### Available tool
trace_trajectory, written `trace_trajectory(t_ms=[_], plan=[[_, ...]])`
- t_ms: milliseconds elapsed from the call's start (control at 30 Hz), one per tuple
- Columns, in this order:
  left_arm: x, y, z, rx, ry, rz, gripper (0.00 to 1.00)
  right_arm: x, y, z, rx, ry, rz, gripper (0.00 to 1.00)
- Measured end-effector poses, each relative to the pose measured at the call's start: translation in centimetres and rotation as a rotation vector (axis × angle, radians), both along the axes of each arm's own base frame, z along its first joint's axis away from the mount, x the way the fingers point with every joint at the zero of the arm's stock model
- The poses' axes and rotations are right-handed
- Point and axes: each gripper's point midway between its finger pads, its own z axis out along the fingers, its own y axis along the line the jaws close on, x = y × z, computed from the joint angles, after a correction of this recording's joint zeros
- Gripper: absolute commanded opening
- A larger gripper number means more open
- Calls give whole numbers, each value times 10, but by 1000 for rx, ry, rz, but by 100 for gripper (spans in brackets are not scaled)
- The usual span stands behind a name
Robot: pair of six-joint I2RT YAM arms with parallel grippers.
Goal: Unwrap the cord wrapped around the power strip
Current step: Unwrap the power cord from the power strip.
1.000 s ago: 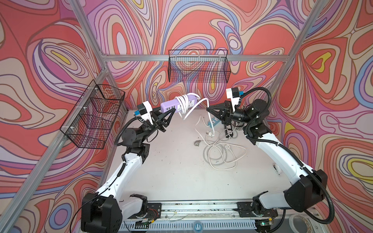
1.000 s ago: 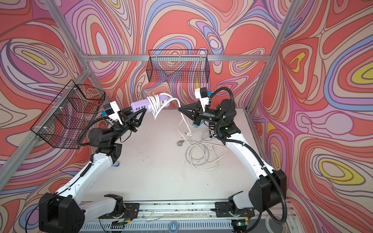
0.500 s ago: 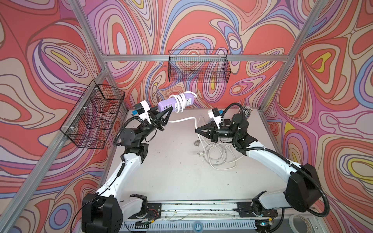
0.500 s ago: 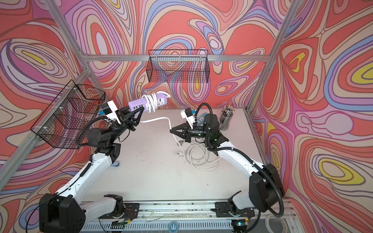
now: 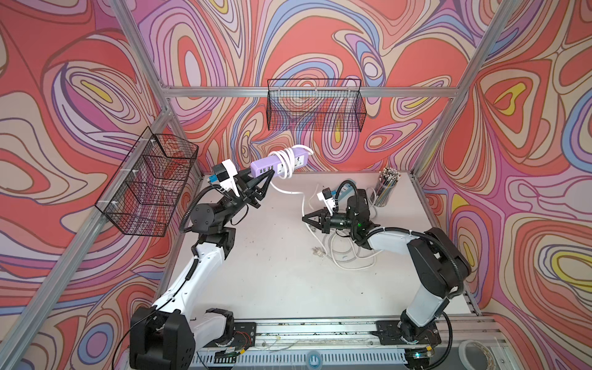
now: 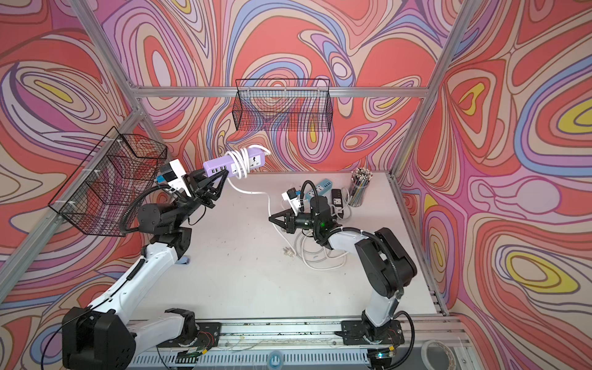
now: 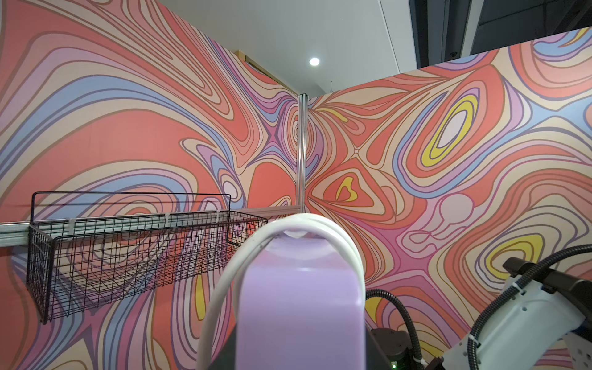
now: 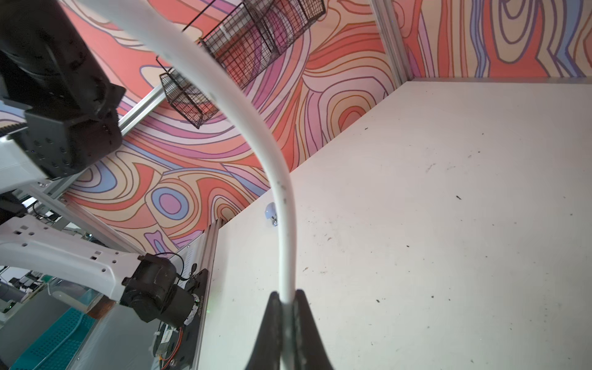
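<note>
Right end effector (image 5: 307, 219) pinching cord (image 5: 289, 191), left (image 5: 267, 176) clamping power strip (image 5: 272, 163)

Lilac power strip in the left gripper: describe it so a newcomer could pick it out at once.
Find the black wire basket on the back wall; below it the left gripper holds the lilac plastic power strip in the air by one end. Unlike the blue strip and the black strip lying on the table, it is raised and has white cord looped round its middle.
</note>
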Motion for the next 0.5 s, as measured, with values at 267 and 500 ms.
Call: trace_trajectory(t_ms=[267, 500], plan=[[-1, 0, 0, -9, 12, -11, 0, 25, 7, -43, 0, 55, -56, 0], [-1, 0, 0, -13, 17, -15, 0, 43, 6, -50, 3, 41, -136, 0]])
